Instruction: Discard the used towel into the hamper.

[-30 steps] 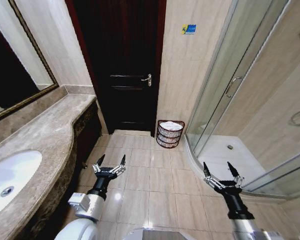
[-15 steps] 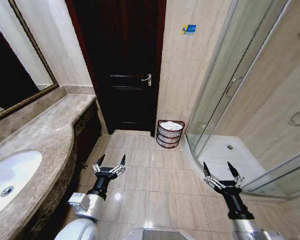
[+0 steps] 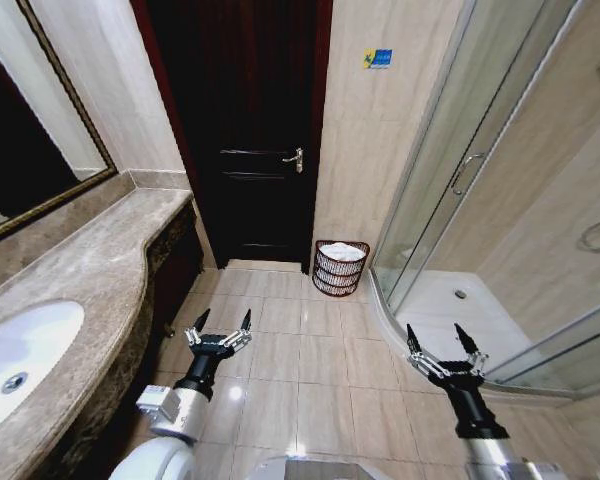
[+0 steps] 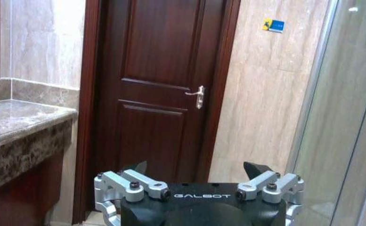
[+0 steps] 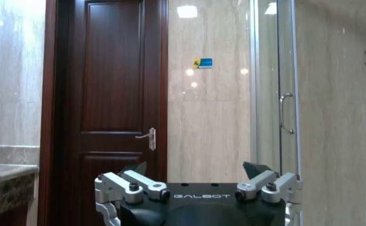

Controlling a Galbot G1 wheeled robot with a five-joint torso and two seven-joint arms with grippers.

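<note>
Hamper (image 3: 341, 267) with white towel (image 3: 343, 252) inside stands between dark door (image 3: 248, 150) and shower enclosure (image 3: 460, 200), bare floor tiles before it; left tool (image 3: 220, 327) and right tool (image 3: 442, 347) both spread open, empty, at about worktop height.

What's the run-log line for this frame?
left gripper: open, empty, at about worktop height | right gripper: open, empty | hamper: by door, white towel inside

Hamper against the far wall, between door and shower.
The towel (image 3: 343, 251) lay in the hamper (image 3: 340, 268); the door (image 3: 248, 130) stood to its left, the shower (image 3: 480, 250) to its right, the worktop (image 3: 80, 290) along the left.
</note>
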